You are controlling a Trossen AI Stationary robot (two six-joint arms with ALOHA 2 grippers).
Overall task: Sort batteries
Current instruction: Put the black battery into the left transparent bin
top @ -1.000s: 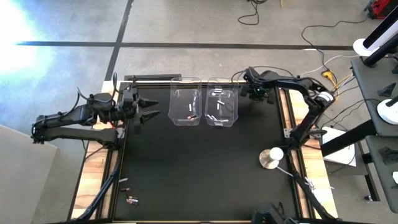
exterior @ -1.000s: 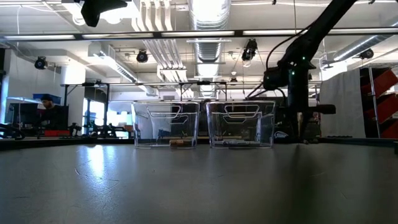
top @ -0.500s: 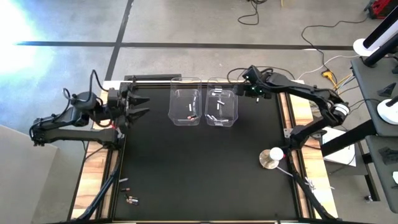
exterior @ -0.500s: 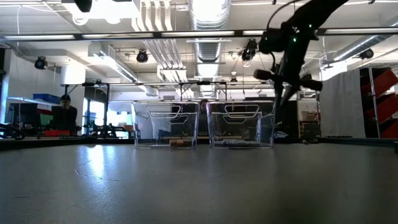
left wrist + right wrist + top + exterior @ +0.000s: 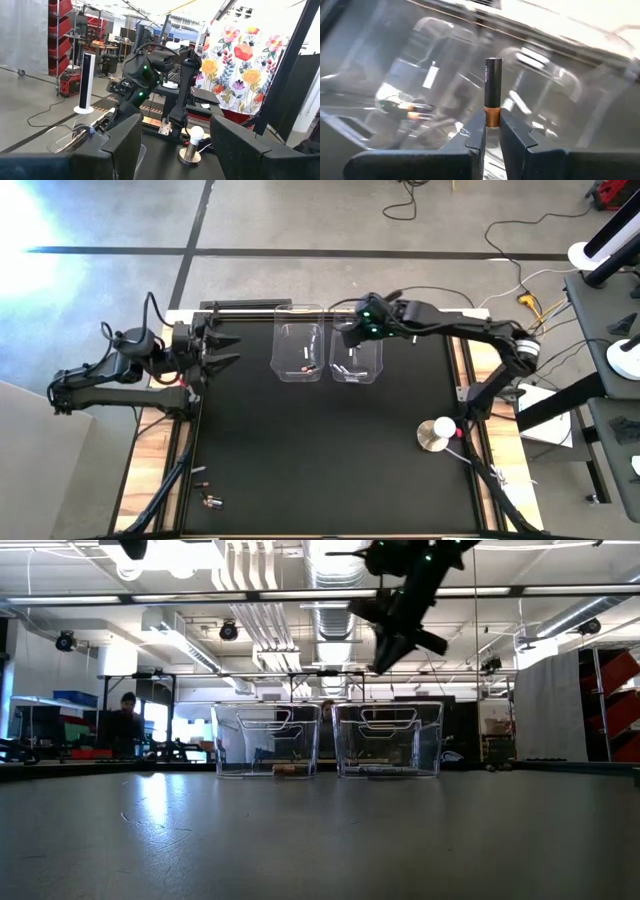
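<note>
Workshop hall: ceiling ducts (image 5: 335, 565), red parts bins (image 5: 59, 30) (stacked).

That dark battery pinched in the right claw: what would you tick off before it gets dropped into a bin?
1. Grip: right gripper shut on the dark battery, pinched at its copper end. Ok.
2. Height: gripper is well above the bin rims in the low view. Ok.
3. Position: gripper is over the right bin, which holds silver cells; the left bin holds a copper-toned one. Not ok.
4. Left gripper open, at the table's left edge, out of the way. Ok.
5. Loose batteries left near the front corner. Not ok.
</note>
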